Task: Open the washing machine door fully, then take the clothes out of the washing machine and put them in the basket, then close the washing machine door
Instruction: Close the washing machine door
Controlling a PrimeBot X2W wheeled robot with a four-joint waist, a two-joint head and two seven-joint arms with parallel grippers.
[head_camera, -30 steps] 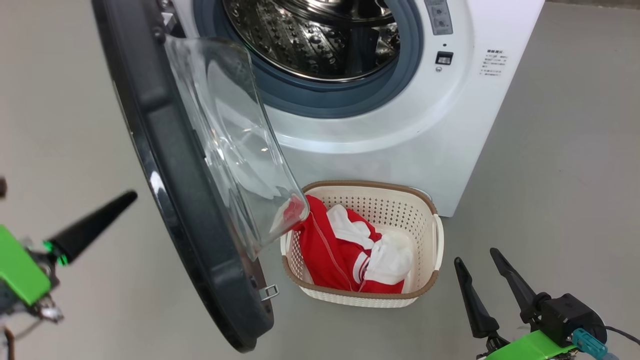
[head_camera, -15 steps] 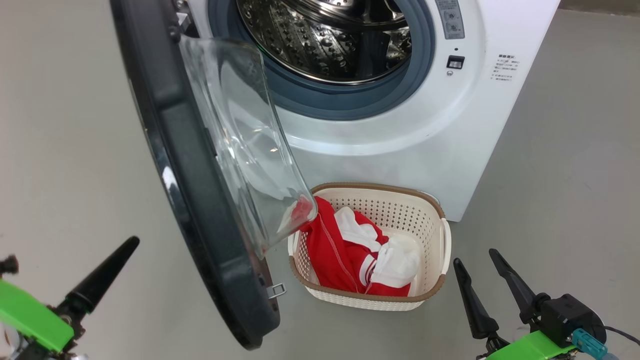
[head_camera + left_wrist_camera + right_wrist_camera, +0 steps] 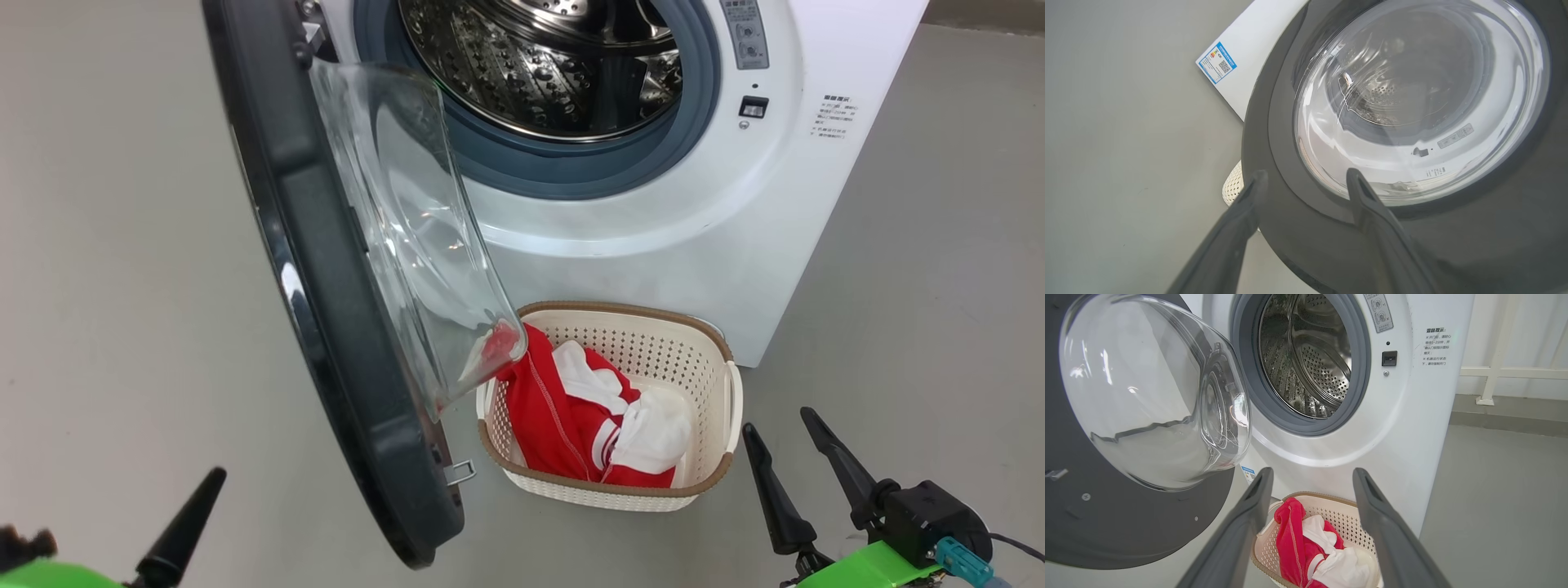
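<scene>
left pincer (image 3: 1306, 173) spread, empty | right pincer (image 3: 1312, 473) spread, empty | clothes (image 3: 547, 408) in basket (image 3: 620, 310) (left wrist view: blue label (image 3: 1216, 62))

Laundry corner in a bare, utility-type room; home or test space, cannot tell. Evidence: a freestanding white front-loading washing machine (image 3: 637, 269) stands directly on a smooth, plain grey floor (image 3: 106, 245) with a poured or painted look. A blue-bordered energy label (image 3: 1217, 62) is stuck on the machine's lower front, and printed notice stickers (image 3: 1435, 347) are on its front. A small perforated basket (image 3: 645, 351) sits on the floor just in front of the washer, holding red and white clothes (image 3: 555, 416). Behind is a plain white wall (image 3: 1527, 326) with a white rail (image 3: 1515, 372) and post against it, and a grey skirting band (image 3: 1506, 410) below.
</scene>
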